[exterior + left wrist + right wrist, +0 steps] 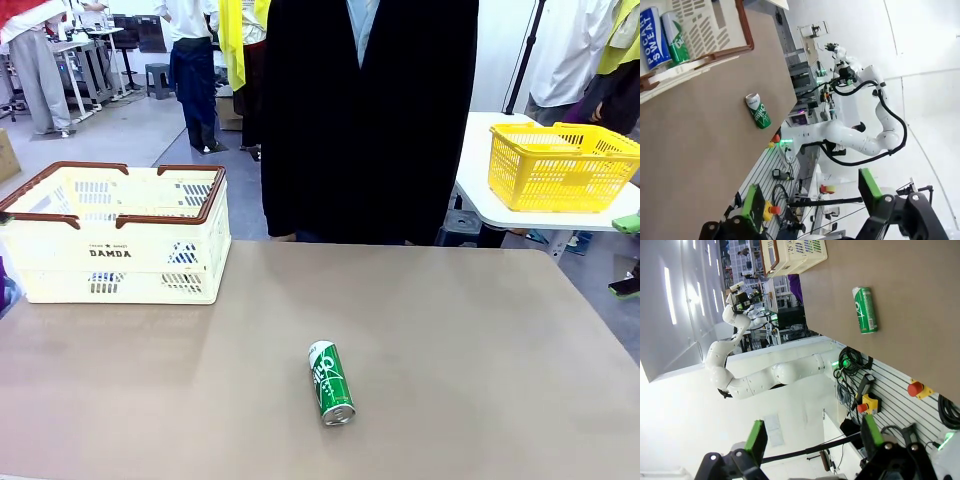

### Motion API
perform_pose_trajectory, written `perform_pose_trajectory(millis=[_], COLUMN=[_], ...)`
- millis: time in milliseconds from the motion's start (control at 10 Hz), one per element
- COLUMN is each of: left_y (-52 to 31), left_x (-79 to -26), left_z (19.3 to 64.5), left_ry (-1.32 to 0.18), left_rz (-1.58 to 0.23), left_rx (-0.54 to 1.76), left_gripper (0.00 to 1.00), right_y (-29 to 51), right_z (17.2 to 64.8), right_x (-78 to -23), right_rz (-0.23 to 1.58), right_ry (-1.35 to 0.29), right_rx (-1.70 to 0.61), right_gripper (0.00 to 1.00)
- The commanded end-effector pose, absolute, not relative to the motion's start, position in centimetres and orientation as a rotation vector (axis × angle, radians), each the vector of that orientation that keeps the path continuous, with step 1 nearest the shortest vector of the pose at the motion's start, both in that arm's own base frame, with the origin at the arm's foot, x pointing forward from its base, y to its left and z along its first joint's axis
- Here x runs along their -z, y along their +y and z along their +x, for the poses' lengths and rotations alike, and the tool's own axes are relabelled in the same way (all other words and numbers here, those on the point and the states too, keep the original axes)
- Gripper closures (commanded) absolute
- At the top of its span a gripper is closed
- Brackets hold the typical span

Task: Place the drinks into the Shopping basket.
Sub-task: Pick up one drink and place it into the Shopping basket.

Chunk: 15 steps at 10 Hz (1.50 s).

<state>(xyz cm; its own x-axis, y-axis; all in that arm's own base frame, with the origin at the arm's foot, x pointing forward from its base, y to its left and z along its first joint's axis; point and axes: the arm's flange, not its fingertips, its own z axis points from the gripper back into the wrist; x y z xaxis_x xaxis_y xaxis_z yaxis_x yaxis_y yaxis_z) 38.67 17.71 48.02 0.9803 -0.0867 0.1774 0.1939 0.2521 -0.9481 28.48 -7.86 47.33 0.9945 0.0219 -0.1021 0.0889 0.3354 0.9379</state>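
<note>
A green can (332, 383) with white print lies on its side near the middle of the table, silver end toward me; it also appears as the green can (758, 111) and the green can (866, 310) in the wrist views. The cream Shopping basket (60, 235) with a brown rim stands at the table's far left. The left wrist view looks into the basket (742, 31), where a blue can (652, 37) and another green can (676, 42) lie. My left gripper (811, 200) and right gripper (813, 437) both stand open, high off the table with nothing between their fingers.
A person in a black coat (365, 120) stands at the table's far edge. A yellow mesh basket (560, 165) sits on a separate white table at the back right. The tan tabletop (480, 350) is bare around the lying can.
</note>
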Motion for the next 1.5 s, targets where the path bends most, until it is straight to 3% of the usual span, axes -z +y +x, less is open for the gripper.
perform_pose_trajectory(millis=[0,400,500,800,1000,1400], left_y=[17.7,17.6,12.8,-3.4,-14.6,-31.6], left_x=[-48.5,-48.3,-50.9,-57.0,-56.2,-49.1], left_z=[38.5,38.6,38.6,35.7,34.9,33.2], left_ry=[-0.084,-0.096,-0.053,-0.021,0.093,0.036], left_rz=[-1.309,-1.300,-1.288,-0.965,-0.777,-0.506], left_rx=[0.183,0.195,0.130,0.174,0.168,0.187], left_gripper=[0.00,0.00,0.00,0.00,0.00,0.00], right_y=[-7.7,-7.7,-7.7,-7.7,-7.7,-7.7], right_z=[28.5,28.5,28.5,28.5,28.5,28.5], right_x=[-47.9,-47.9,-47.9,-47.9,-47.9,-47.9], right_rz=[1.243,1.243,1.243,1.243,1.243,1.243], right_ry=[0.108,0.108,0.108,0.108,0.108,0.108], right_rx=[0.055,0.055,0.055,0.055,0.055,0.055], right_gripper=[0.00,0.00,0.00,0.00,0.00,0.00])
